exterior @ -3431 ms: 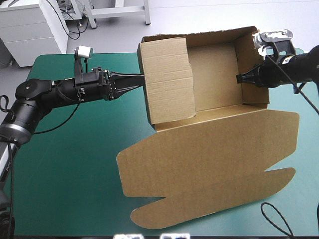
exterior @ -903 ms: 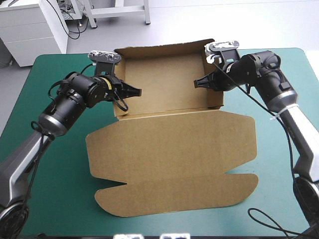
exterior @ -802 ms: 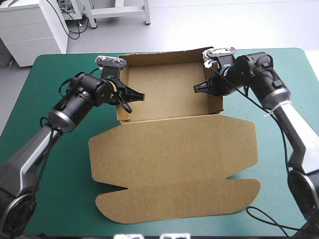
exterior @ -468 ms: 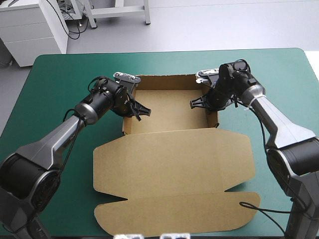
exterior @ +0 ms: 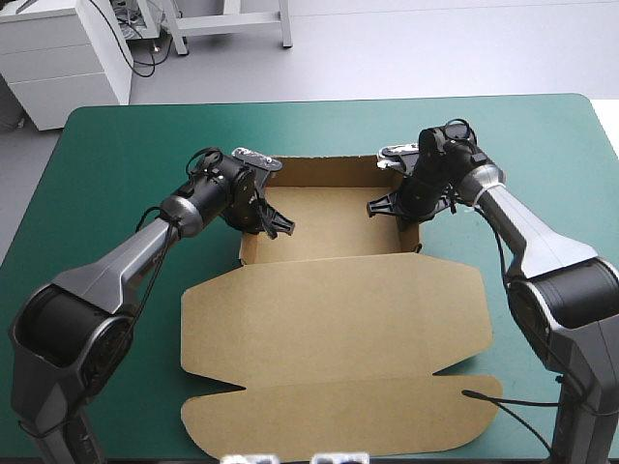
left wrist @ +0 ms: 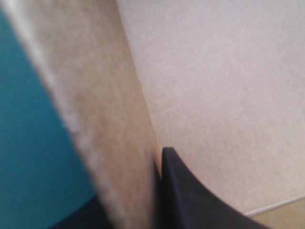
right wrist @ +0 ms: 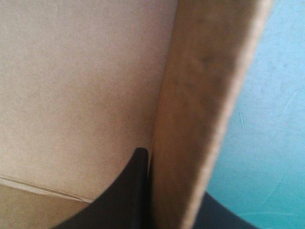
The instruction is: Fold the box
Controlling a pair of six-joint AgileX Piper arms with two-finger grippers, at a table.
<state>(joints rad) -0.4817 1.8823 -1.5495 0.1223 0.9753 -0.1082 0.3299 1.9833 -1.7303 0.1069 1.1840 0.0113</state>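
On the table [exterior: 116, 145], open box [exterior: 329, 217], left fingers [left wrist: 190, 202] and right fingers [right wrist: 126, 195] clamping its side walls

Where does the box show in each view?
High view: the box lies mid-table, tray toward the far edge, lid flat nearer.
Left wrist view: its left wall, clamped in the left gripper.
Right wrist view: its right wall, clamped in the right gripper.
Shared landmark: the teal-green cover outside each wall.

box [left wrist: 102, 143] wall blurred, edges cropped
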